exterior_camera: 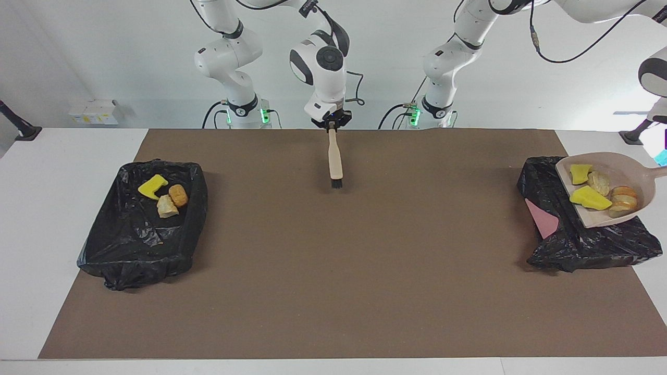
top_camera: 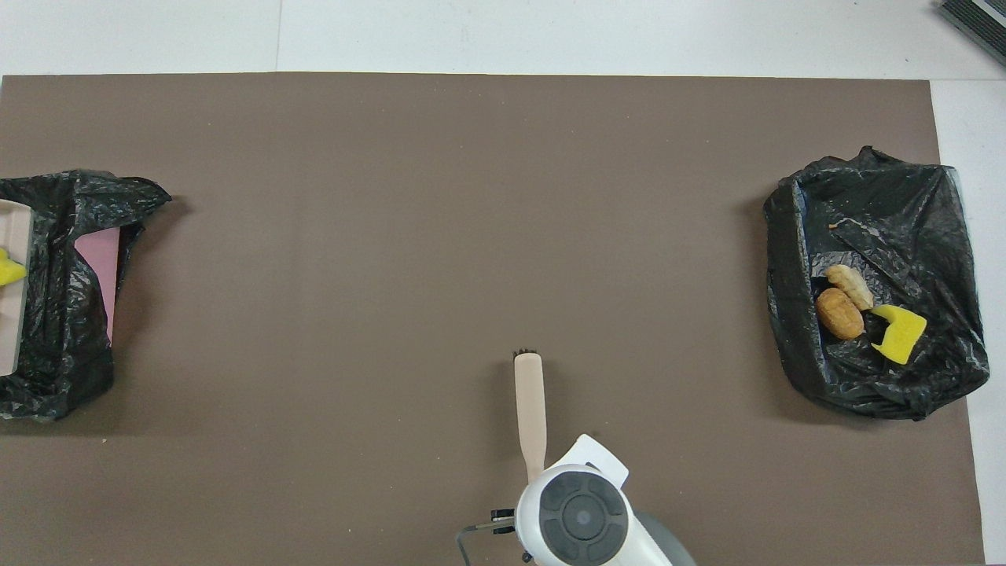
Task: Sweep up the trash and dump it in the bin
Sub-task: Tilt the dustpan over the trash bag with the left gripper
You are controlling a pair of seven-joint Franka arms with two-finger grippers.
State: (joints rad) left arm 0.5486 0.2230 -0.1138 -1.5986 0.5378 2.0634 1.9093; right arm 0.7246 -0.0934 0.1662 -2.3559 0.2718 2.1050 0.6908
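At the left of the facing frame, three scraps (exterior_camera: 163, 197) already lie in a black-lined bin (exterior_camera: 141, 224); at centre top my right gripper (exterior_camera: 331, 123) is clamped on the brush (exterior_camera: 335, 159) and moving; at the right edge the dustpan (exterior_camera: 609, 190) hangs over the second bin (exterior_camera: 586, 237) with four scraps (exterior_camera: 599, 190) aboard. My left gripper, out of frame, is closed on its handle, so I judge sweeping done, tipping left

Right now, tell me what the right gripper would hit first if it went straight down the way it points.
Probably the bare mat: the right gripper points down, shut on the brush, whose bristles hang just above it.
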